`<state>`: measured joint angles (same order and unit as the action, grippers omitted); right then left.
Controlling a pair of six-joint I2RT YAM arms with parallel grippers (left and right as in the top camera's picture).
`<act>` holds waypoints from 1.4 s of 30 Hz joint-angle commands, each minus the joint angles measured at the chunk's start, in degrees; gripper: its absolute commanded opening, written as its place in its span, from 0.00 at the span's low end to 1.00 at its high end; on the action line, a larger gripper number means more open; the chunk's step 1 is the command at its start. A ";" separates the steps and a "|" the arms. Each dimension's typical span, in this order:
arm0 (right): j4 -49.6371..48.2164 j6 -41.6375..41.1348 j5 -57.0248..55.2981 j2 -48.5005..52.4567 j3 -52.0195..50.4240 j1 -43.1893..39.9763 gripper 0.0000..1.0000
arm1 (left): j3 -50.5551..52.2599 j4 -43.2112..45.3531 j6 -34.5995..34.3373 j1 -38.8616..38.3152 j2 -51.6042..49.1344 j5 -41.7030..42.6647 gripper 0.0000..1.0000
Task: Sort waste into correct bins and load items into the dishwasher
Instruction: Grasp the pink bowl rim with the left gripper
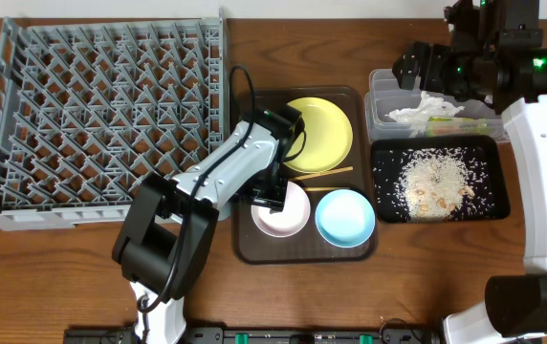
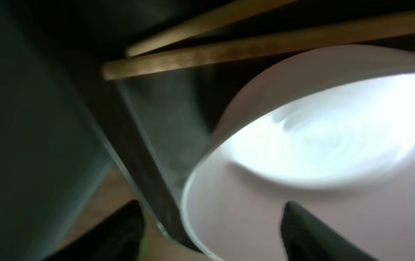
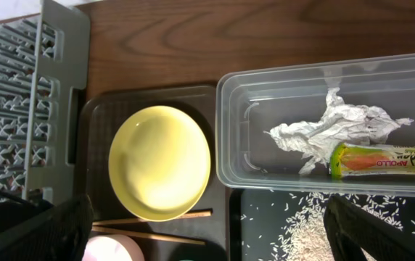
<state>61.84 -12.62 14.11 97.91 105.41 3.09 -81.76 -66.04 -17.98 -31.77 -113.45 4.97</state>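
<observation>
The grey dish rack (image 1: 101,115) fills the left. On the brown serving tray (image 1: 361,250) lie a yellow-green plate (image 1: 319,134), chopsticks (image 1: 326,174), a white bowl (image 1: 288,215) and a light-blue bowl (image 1: 345,218). My left gripper (image 1: 272,196) is open and straddles the white bowl's (image 2: 316,167) rim (image 2: 215,235), with chopsticks (image 2: 265,43) beyond. My right gripper (image 1: 415,69) is open and empty (image 3: 207,217), above the clear tub (image 3: 229,130) holding tissue (image 3: 331,130) and the wrapper (image 3: 385,159). Rice (image 1: 436,182) lies in the black tray (image 1: 498,205). The white cup is out of view.
The clear tub (image 1: 379,96) sits just behind the black tray at the right. The rack's wall (image 3: 59,109) borders the serving tray's left side. Bare wooden table (image 1: 417,287) lies in front of the trays.
</observation>
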 commanded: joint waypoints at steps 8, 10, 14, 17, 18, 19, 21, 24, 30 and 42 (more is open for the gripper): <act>-0.20 -0.46 -0.17 0.37 -0.20 0.42 0.99 | 2.54 2.16 -1.09 0.07 1.46 2.08 0.28; -0.33 -0.44 -0.17 0.37 -0.20 0.42 0.99 | 2.58 2.58 -2.54 0.07 1.46 2.08 0.25; -0.33 -0.46 -0.17 0.37 -0.20 0.42 0.99 | 2.78 3.28 -2.89 -0.09 1.46 2.08 0.23; -0.33 -0.46 -0.17 0.37 -0.20 0.42 0.99 | 3.34 4.09 -2.91 -0.09 1.46 2.08 0.19; -0.35 -0.46 -0.17 0.37 -0.20 0.42 0.99 | 3.72 4.52 -3.15 -0.09 1.46 2.08 0.19; -0.35 -0.44 -0.17 0.37 -0.20 0.42 0.99 | 4.13 4.96 -3.37 -0.09 1.46 2.08 0.19; -0.35 -0.46 -0.17 0.37 -0.20 0.42 0.99 | 5.18 6.08 -3.74 -0.09 1.46 2.08 0.19; -0.35 -0.46 -0.17 0.37 -0.20 0.42 0.99 | 5.79 6.91 -3.74 -0.09 1.46 2.05 0.20; -0.35 -0.46 -0.15 0.37 -0.20 0.42 0.99 | 5.79 8.39 -3.74 -0.09 1.46 2.05 0.13; -1.20 -0.44 -0.17 0.37 -0.20 0.42 0.99 | 5.73 7.67 -3.72 0.24 1.90 2.05 0.07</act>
<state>61.01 -12.62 14.11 97.91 105.41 3.09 -76.29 -57.60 -21.19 -31.77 -112.53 7.79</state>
